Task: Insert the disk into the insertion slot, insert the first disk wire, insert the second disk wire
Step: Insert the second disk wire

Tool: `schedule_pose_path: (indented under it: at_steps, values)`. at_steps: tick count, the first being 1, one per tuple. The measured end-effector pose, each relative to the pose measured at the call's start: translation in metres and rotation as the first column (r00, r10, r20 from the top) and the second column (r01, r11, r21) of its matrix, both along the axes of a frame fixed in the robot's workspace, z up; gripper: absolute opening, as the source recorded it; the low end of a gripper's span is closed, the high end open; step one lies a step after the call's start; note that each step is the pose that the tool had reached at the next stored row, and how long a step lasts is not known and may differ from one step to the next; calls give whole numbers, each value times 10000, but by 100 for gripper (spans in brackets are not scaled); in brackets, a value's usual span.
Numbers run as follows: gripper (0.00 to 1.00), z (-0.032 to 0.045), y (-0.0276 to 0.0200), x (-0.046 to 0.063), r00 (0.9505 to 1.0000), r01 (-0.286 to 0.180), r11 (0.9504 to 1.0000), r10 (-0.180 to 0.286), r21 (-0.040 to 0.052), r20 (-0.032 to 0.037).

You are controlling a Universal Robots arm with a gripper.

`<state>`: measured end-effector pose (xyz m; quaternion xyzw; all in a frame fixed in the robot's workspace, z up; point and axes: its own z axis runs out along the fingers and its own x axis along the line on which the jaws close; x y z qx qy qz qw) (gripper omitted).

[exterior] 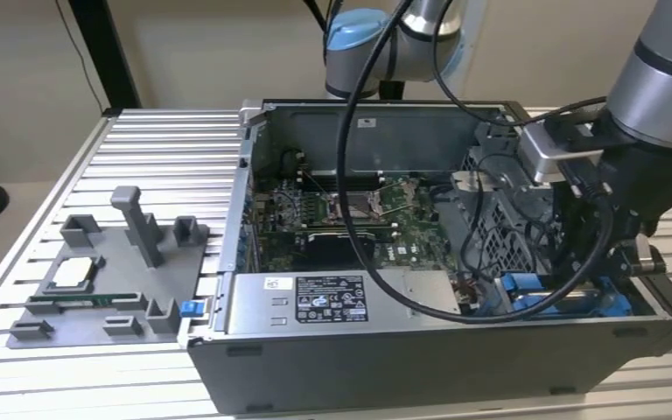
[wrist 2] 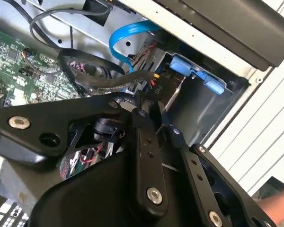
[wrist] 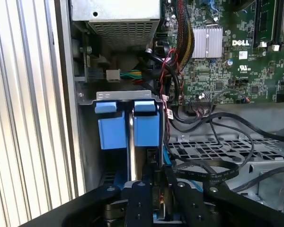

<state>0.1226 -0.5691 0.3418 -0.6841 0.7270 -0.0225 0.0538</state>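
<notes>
Fingers deep in the insertion slot, open and empty

Gripper low inside the grey computer case, at the blue-railed bay corner — fingers open, nothing between them. Disk seated edge-up between the blue tabs, directly ahead of the fingertips.

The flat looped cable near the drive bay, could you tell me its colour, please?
Bright blue flat cable, clearest in the second wrist view.
</notes>
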Motion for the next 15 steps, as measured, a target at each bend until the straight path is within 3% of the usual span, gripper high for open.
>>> schedule_pose_path:
  at_steps: [10,15]
  values:
    - [100,448,2,0,10000,1,10000,-1,-4,-1]
    - [100,454,1,0,10000,0,10000,0,-4,-1]
